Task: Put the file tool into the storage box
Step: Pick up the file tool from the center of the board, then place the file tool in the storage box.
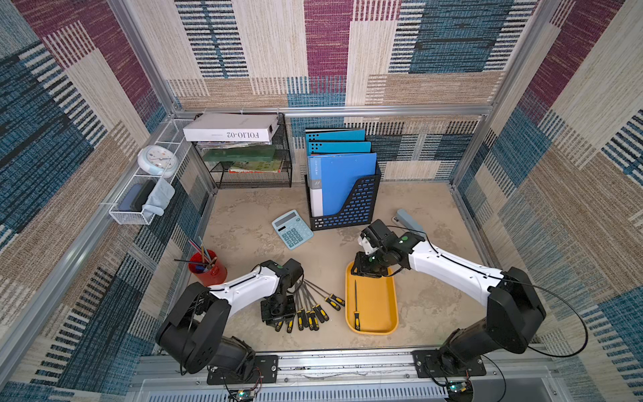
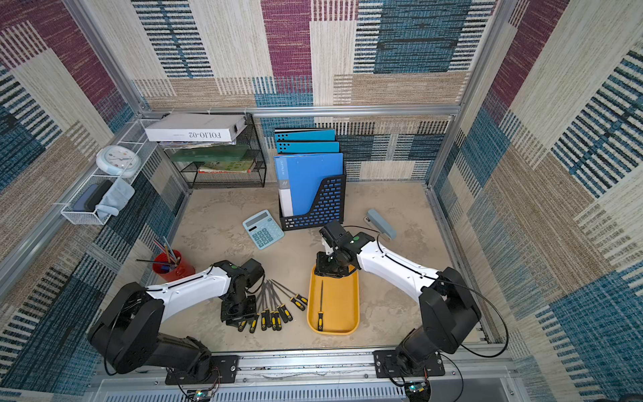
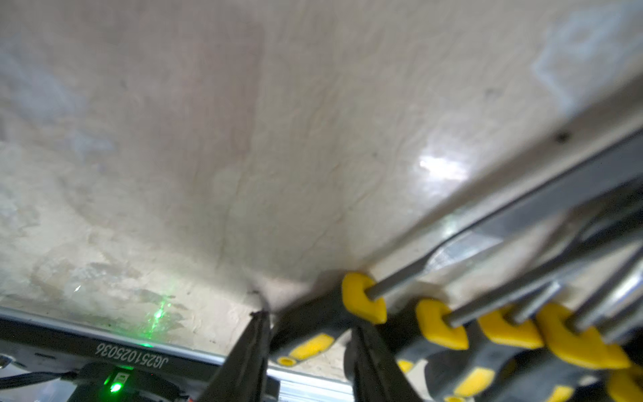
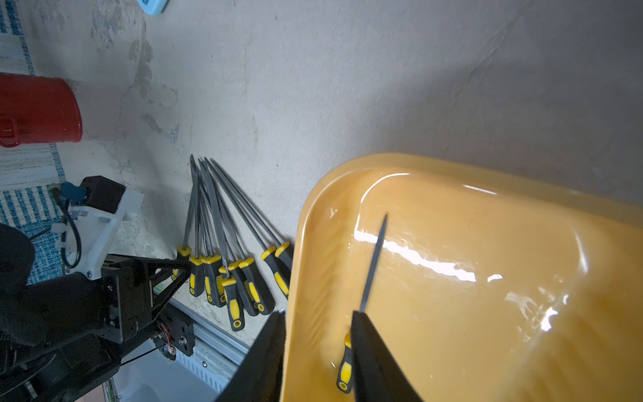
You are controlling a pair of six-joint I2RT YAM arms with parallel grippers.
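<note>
L gripper straddles handle of leftmost file in the fan, near-left of the storage box; clamped or not, cannot tell. R gripper hovers above box's far end, part open; holds nothing. Another file lies inside.

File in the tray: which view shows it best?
A top view: the file lies whole in the tray. The right wrist view is closer, but a finger hides part of its handle. The left wrist view misses it.

"FOLIO-02" upside down on white box, "JG251025036" upside down on black bar
</note>
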